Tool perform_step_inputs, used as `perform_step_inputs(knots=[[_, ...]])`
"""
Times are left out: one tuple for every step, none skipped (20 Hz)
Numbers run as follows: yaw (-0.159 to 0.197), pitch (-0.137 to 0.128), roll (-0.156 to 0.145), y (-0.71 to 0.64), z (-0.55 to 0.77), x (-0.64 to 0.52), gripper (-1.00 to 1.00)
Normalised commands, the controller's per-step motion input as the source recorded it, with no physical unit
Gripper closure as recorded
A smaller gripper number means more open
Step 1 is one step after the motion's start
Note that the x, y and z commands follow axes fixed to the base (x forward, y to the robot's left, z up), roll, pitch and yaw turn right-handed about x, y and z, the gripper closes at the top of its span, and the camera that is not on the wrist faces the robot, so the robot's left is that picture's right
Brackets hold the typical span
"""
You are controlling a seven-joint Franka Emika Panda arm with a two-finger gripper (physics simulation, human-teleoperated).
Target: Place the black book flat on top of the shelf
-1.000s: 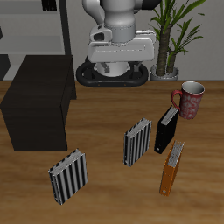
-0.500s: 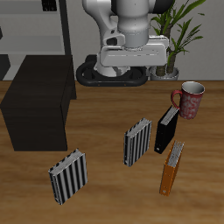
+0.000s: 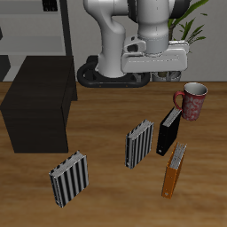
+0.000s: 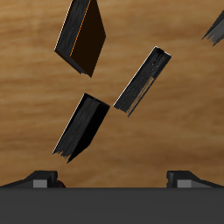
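Note:
The black book (image 3: 168, 131) stands upright on the table, between the mug and a striped book. It also shows in the wrist view (image 4: 83, 128), below the gripper. The shelf (image 3: 40, 105) is a large dark cabinet with a flat top at the far side of the table from the book. My gripper (image 3: 168, 77) hangs high above the table, behind the black book and beside the mug. It is open and empty. In the wrist view (image 4: 115, 178) its fingertips (image 4: 44, 179) stand wide apart.
An orange-brown book (image 3: 175, 170) (image 4: 80, 35) stands in front of the black book. A striped book (image 3: 138, 144) (image 4: 144, 80) stands beside it, another (image 3: 69, 178) near the front edge. A red mug (image 3: 192, 100) and a potted plant (image 3: 182, 35) are behind.
The arm has swung sideways from above the robot's base toward the mug, and the gripper now hangs behind the black book. The books have not moved.

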Motion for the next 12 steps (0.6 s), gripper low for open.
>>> perform_step_inputs(knots=[[-0.019,-0.061,-0.058,0.08,-0.01,0.07,-1.00],[0.000,0.000,0.000,-0.09,0.03,0.01,-1.00],[-0.087,-0.071,-0.031,0.49,-0.19,0.20,-1.00],[0.000,0.000,0.000,-0.05,0.02,0.01,-1.00],[-0.021,-0.006,-0.103,0.06,-0.19,0.15,-1.00],[-0.065,0.012,-0.035,0.06,-0.25,0.12,-1.00],[-0.019,-0.012,0.045,0.21,-0.24,0.04,-1.00],[-0.053,-0.080,-0.114,-0.02,-0.16,0.04,-1.00],[0.005,-0.101,-0.027,0.16,-0.19,-0.01,-1.00],[0.047,-0.150,-0.003,0.19,-0.18,0.01,-1.00],[-0.090,-0.019,-0.063,0.06,-0.36,0.09,-1.00],[-0.036,0.069,0.142,0.45,-0.39,0.03,-1.00]])
